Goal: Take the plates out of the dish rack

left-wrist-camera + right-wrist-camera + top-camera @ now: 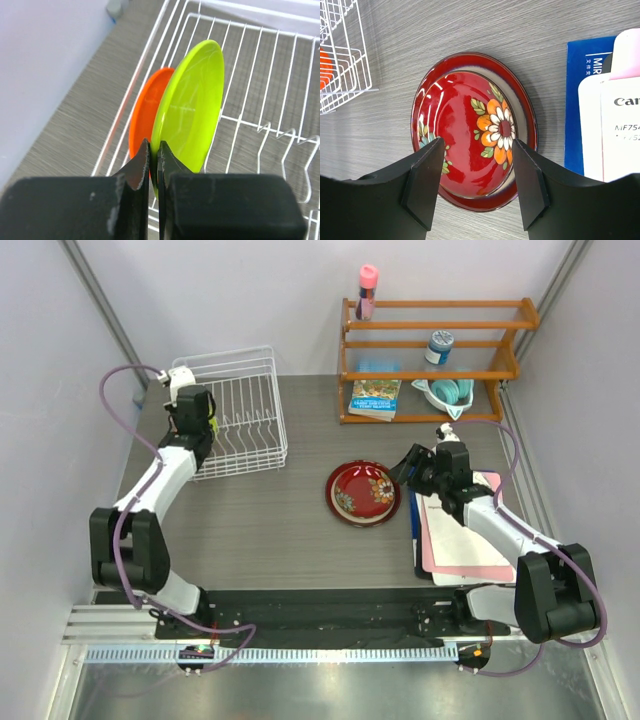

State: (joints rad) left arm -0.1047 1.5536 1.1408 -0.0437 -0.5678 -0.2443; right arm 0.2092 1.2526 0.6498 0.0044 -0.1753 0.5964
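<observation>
In the white wire rack, lime plate (192, 110) half hides orange plate (145, 115).

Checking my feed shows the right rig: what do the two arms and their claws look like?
The left arm and right arm have white links with bulky black joints. A purple-grey cable loops loosely along each. The left claw and right claw have black, wedge-shaped fingers; the left's show whitish scuffs.
</observation>
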